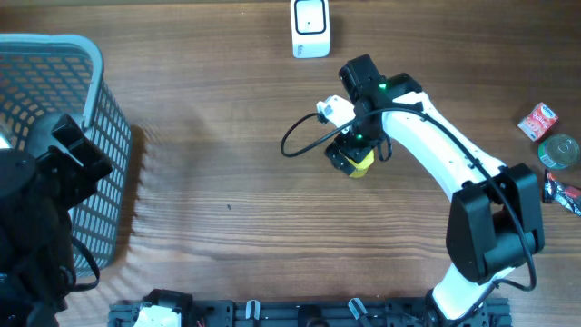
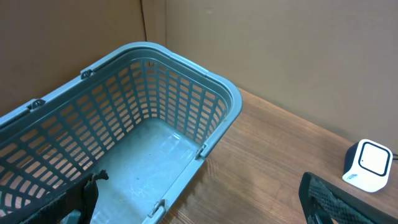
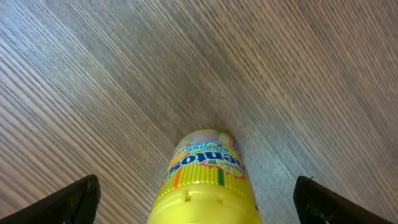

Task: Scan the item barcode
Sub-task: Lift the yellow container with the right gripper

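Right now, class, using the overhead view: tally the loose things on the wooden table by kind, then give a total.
Yellow plastic bottle: 1
Packets, red and dark red: 2
Round green-topped tin: 1
Blue-grey plastic lattice basket: 1
White box scanner: 1
Total: 6

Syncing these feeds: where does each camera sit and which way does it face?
Overhead: above the table, facing straight down; left arm and right arm show.
Left wrist: over the blue basket, facing into it and towards the white scanner; fingers at bottom corners.
Right wrist: facing down at the yellow bottle between its open fingers.
Shared: overhead and left wrist show basket and scanner.
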